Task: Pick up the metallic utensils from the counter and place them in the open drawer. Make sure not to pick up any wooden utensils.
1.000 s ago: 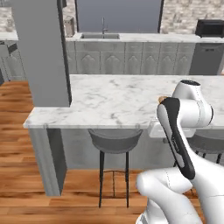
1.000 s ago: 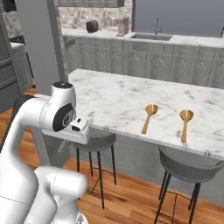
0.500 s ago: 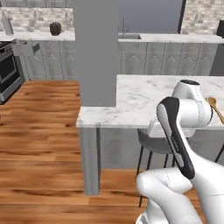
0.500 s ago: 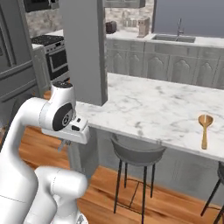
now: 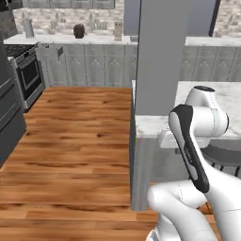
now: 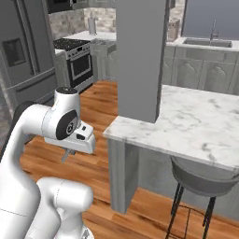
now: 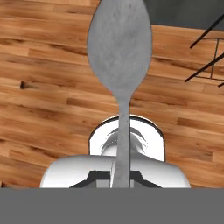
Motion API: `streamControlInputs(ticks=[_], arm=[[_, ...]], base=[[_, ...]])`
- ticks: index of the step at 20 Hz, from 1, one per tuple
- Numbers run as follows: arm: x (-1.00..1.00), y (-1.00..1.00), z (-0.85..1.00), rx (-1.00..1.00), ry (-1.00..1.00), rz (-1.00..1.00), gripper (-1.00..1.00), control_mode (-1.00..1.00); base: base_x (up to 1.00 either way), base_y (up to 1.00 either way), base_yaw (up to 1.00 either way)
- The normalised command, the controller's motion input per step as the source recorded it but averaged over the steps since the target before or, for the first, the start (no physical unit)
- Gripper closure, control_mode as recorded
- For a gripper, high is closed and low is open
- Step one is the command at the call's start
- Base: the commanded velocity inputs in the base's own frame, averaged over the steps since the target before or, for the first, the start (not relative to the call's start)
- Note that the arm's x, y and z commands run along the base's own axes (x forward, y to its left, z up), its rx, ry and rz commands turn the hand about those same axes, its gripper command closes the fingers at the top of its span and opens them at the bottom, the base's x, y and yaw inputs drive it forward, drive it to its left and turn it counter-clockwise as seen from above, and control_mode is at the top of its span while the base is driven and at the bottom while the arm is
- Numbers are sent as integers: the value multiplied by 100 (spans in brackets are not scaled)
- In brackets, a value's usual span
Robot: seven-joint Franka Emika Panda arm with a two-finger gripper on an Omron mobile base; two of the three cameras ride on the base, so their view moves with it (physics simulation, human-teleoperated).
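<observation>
One silver spoon (image 7: 119,57) pinched between closed fingers (image 7: 101,176) — carried, above wood floor (image 5: 75,141). View swung leftward off the wooden spoons since a second ago — likely heading for the drawer.

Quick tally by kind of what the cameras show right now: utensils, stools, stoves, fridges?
Metal spoon, held by the shut gripper: 1
Wooden spoons: 0
Knives: 0
Stools: 1
Stoves: 1
Fridges: 1
Total: 4
</observation>
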Motion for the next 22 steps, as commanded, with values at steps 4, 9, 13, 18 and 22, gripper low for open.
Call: streamControlInputs(ticks=[4,9,13,18,22], arm=[[0,0,0,0,0,0,100,100],[0,0,0,0,0,0,100,100],[0,0,0,0,0,0,100,100],[0,0,0,0,0,0,100,100],[0,0,0,0,0,0,100,100]], base=[[29,100,2],[48,100,1],[77,100,2],[100,84,-3],[100,48,-10]])
